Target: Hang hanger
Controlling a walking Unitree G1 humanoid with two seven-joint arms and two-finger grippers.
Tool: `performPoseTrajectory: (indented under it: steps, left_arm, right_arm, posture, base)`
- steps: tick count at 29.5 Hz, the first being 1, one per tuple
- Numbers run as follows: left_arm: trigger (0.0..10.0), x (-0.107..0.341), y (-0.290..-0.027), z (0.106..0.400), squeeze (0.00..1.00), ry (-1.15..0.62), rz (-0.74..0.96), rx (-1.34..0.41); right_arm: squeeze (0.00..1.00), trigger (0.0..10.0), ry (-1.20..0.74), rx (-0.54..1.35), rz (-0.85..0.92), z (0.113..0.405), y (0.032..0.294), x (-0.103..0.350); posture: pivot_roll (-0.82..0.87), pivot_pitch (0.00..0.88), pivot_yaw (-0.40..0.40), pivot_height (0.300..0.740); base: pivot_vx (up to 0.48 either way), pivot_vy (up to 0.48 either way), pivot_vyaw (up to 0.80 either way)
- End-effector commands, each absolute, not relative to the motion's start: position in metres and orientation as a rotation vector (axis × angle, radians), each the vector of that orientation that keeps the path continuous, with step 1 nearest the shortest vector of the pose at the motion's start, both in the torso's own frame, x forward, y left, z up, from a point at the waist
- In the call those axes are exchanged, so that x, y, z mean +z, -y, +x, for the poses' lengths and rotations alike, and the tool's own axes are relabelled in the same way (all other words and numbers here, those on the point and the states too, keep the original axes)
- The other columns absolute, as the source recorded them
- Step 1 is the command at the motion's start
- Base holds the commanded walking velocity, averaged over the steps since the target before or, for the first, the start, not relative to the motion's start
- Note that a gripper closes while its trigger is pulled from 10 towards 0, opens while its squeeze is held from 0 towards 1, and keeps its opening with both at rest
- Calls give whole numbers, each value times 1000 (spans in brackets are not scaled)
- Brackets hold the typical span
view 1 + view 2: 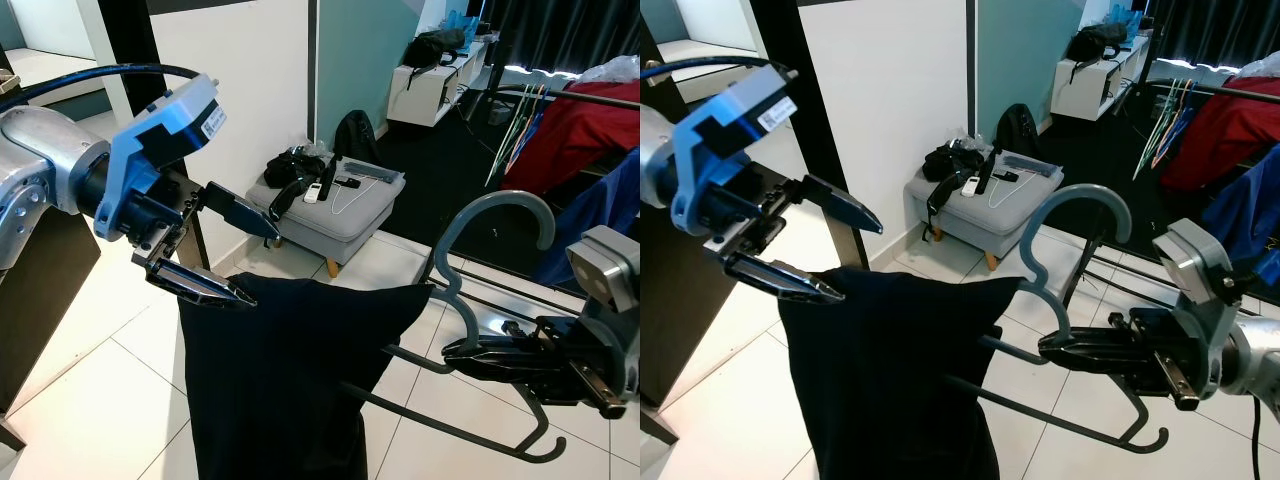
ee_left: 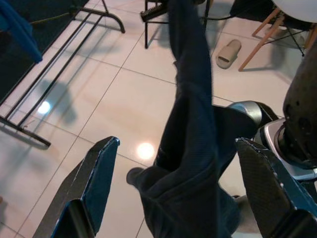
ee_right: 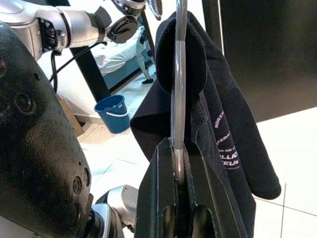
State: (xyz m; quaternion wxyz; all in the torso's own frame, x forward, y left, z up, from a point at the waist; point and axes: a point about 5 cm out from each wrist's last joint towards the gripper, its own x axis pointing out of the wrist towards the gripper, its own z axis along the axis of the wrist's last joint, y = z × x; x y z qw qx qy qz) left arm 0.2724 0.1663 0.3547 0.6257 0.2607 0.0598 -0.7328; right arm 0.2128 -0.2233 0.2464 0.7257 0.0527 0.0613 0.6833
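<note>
1. White floor tiles [image 1: 120, 390] run under everything, with a black post [image 1: 140, 60] and a white wall panel [image 1: 250, 90] rising at the far left.
2. Left gripper [image 1: 255, 262] sits at the left, its two black fingers spread apart; the lower fingertip is at the top corner of the dark garment [image 1: 280, 380], the upper one is clear above it.
3. That garment hangs down in the middle of the head views, draped over one arm of the grey hanger [image 1: 470, 290].
4. Behind it stands a grey ottoman [image 1: 345, 225] carrying black items and a white remote.
5. Hanger hook curves upward right of centre, and the bare end of the frame stretches toward the robot's right.
6. Right gripper [image 1: 462, 352] is clamped on the hanger's frame just below the hook, fingers closed together around the plastic.
7. Farther right, a clothes rack [image 1: 570, 100] holds red and blue clothing, well apart from the hanger.
</note>
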Motion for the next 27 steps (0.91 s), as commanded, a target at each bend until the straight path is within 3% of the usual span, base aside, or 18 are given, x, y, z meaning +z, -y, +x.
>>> performPoseTrajectory:
  steps: [1,23,24,27]
  left_arm:
    - [10000,354,-168,273,0,-166,626,-1670]
    - [10000,325,-166,279,0,-263,625,-1664]
    - [0,323,-165,279,0,-273,613,-1677]
    - [0,322,-163,278,0,-279,605,-1686]
  right_arm:
    - [0,10000,-99,1531,90,212,223,253]
    - [0,10000,-82,1521,76,215,223,251]
    - [0,10000,-79,1519,74,217,223,252]
    - [0,10000,-77,1515,72,218,223,253]
  posture:
    - [-26,0,32,740]
    - [-29,0,30,740]
    - [-31,0,31,740]
    - [-32,0,30,740]
  base:
    - [0,0,0]
    - [0,0,0]
    - [0,0,0]
    - [0,0,0]
